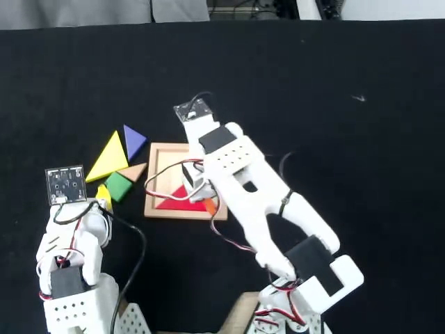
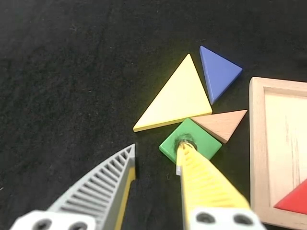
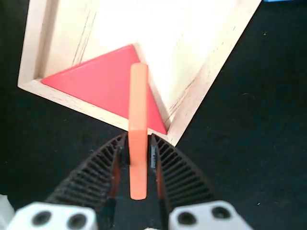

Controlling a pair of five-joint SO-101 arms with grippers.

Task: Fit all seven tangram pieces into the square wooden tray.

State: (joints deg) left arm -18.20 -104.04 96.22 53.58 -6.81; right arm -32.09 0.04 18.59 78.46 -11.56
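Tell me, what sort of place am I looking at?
Probably a robotics lab bench: two white robot arms at a black-covered table, with a wooden tray and coloured puzzle pieces.

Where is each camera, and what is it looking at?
High view: above the table, looking down on both arms and the tray.
Left wrist view: on the left arm, looking past its open jaws at the green square.
Right wrist view: on the right arm, looking past its jaws, shut on the orange piece, into the tray.
Shared: all three show the tray and red triangle.
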